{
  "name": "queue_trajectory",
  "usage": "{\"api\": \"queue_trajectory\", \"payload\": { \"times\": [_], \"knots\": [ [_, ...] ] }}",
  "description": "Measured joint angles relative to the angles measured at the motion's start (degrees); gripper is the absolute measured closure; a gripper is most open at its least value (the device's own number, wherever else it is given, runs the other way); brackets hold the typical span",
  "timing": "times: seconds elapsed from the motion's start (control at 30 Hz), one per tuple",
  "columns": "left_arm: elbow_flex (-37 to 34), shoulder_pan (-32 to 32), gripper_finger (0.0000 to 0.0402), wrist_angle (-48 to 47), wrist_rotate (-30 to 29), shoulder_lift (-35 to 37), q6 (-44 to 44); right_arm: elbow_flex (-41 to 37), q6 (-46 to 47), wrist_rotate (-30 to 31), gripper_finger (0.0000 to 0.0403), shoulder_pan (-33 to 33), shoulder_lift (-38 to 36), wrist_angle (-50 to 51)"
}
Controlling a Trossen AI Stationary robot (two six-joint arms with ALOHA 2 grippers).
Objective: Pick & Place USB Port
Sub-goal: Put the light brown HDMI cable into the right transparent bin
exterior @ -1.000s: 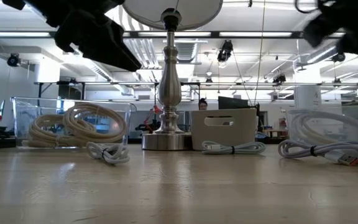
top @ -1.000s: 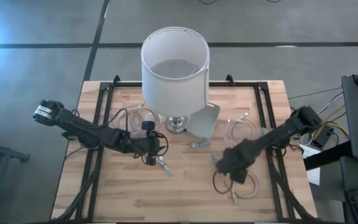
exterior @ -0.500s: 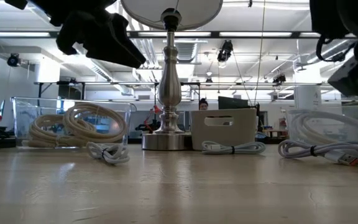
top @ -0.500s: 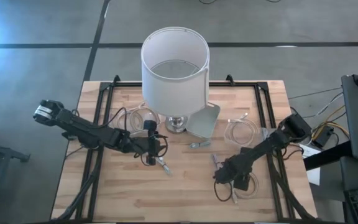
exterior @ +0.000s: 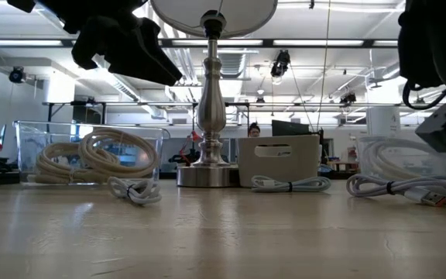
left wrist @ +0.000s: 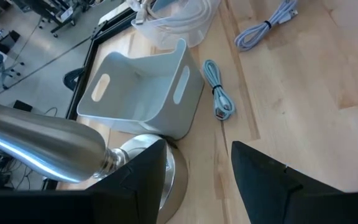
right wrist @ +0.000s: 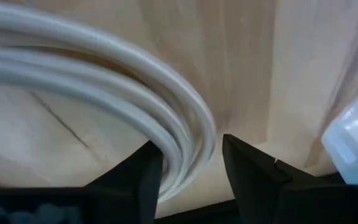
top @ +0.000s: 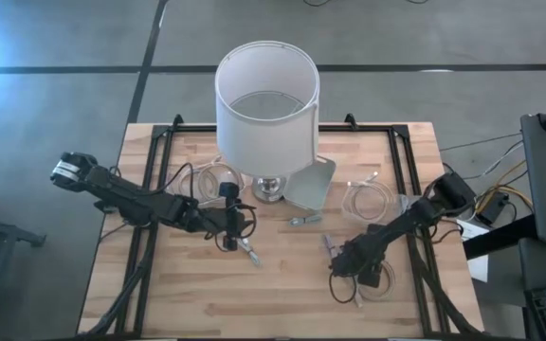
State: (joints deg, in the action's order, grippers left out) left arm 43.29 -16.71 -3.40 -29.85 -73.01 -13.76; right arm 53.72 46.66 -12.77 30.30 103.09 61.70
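Observation:
Several bundled USB cables lie on the wooden table. My right gripper [top: 342, 268] is open and low over a white coiled cable [top: 373, 287] near the table's near right. In the right wrist view its fingers [right wrist: 191, 171] stand on either side of the coil's strands [right wrist: 104, 81]. My left gripper [top: 230, 237] is open and hovers in front of the lamp base [left wrist: 129, 168], beside a small cable [top: 249, 251]. A grey bin [top: 311, 180] rests on the table beside the lamp. My right gripper comes at the white coil's curved strands [right wrist: 185, 137] from above, slanting, with the strands running between its open fingers. The coil lies flat on the table. Whether a finger touches it, I cannot tell.
A tall lamp with a white shade [top: 266, 99] stands at the table's far middle. Clear containers holding coiled cables sit left [exterior: 87, 155] and right [top: 368, 199] of it. Loose bundles lie in front of the bin [exterior: 289, 184] and at the right [exterior: 397, 187]. Black rails run along both table sides.
My right gripper has moved toward the table's near edge and down, coming low over the white coil; most of that happened early, then it nearly stopped. In the low view the right arm has dropped lower on the right.

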Motion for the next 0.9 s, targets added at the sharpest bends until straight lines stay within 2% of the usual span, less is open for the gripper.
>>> {"api": "queue_trajectory", "payload": {
  "times": [0.43, 0.67, 0.9],
  "knots": [
    [-0.04, 0.11, 0.0216, 0.05, 0.0, 0.0, 0.0, 3.99, -1.99, -0.41, 0.0377, -0.41, 0.24, -3.3],
    [-0.09, 0.09, 0.0216, 0.06, 0.0, 0.0, 0.0, 9.56, -3.82, 0.54, 0.0387, -1.93, 0.28, 0.28],
    [-0.09, 0.09, 0.0216, 0.03, 0.0, 0.0, 0.0, 17.18, -3.38, 11.51, 0.0388, -1.97, -0.9, 15.22]
  ]
}}
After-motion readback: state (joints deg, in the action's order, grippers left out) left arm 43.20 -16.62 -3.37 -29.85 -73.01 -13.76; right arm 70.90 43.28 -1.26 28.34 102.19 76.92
